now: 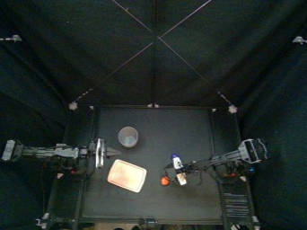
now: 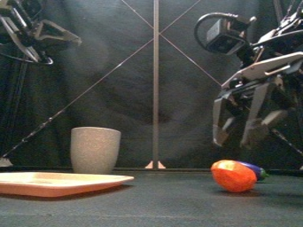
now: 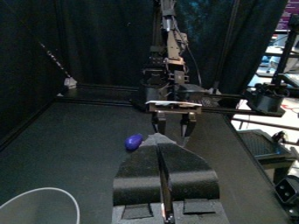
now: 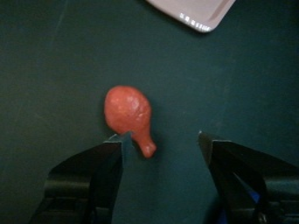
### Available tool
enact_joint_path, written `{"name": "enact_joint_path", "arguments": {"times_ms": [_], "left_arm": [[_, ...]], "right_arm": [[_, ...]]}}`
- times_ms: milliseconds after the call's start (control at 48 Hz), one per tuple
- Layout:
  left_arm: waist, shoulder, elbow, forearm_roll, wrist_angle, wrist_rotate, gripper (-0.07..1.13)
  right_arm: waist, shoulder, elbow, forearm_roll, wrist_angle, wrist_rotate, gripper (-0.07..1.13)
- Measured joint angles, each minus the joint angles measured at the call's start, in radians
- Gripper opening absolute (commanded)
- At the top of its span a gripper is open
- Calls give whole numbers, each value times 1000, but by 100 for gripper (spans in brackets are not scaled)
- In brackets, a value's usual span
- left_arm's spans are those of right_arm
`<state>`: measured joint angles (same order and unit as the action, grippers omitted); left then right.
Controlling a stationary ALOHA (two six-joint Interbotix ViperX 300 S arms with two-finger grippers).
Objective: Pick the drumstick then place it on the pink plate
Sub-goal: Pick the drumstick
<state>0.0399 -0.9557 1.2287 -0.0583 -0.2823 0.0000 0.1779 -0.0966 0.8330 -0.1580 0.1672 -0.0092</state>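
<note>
The orange-red drumstick lies on the black table just right of the pink plate. In the front view the drumstick sits low at the right, with my right gripper hanging open directly above it. The right wrist view shows the drumstick just ahead of the open right gripper, its thin end pointing toward the jaws and not touching them; a corner of the plate shows beyond. My left gripper rests shut and empty at the table's left side.
A tall grey speckled cup stands behind the plate, also seen as the cup at the left in the front view. A small blue toy lies right behind the drumstick.
</note>
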Motion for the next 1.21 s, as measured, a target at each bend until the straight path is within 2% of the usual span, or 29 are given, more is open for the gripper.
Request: {"name": "enact_joint_path", "arguments": {"times_ms": [167,375,667,1208], "left_arm": [[0,0,3,0,-2,-2,13],[3,0,3,0,-2,-2,13],[3,0,3,0,-2,-2,13],[5,0,26,-26,-2,-3,13]], "right_arm": [[40,72,-23,5,34,0,94],[43,100,-28,5,35,2,92],[37,138,-28,6,34,0,71],[25,179,-74,17,25,11,55]]}}
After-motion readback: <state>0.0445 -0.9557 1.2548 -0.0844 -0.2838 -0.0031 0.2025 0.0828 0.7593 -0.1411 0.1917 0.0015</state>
